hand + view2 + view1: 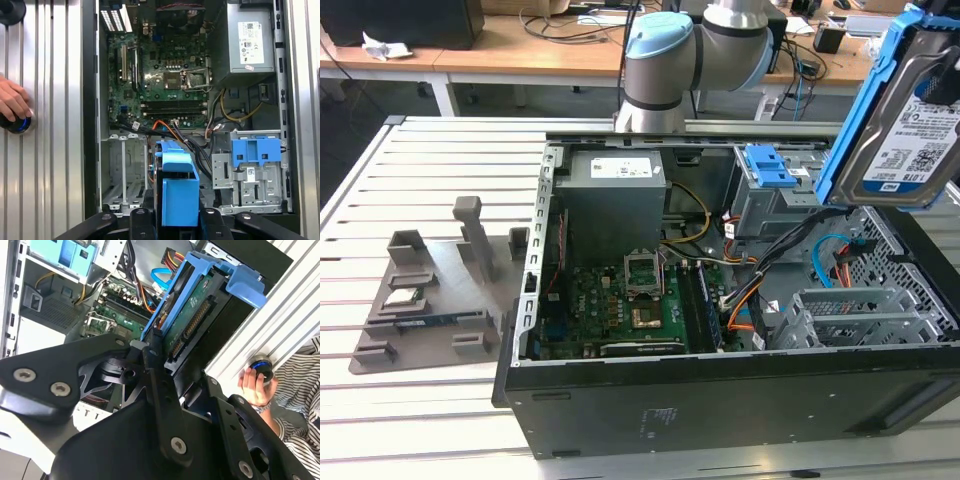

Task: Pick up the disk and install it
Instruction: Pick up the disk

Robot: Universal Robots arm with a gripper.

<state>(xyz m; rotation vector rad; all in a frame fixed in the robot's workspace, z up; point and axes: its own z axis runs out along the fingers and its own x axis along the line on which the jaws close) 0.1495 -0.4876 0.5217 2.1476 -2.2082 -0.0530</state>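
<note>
Disk point(908, 110) in my grip, held above the open case point(720, 400) and not yet seated.
My gripper point(152, 347) pinches the disk's blue carrier at one end. The disk's long axis stands steeply tilted, label face toward the exterior view. The metal cage point(840, 315) lies below it, inside the case — the label is white and blue, with barcodes.
</note>
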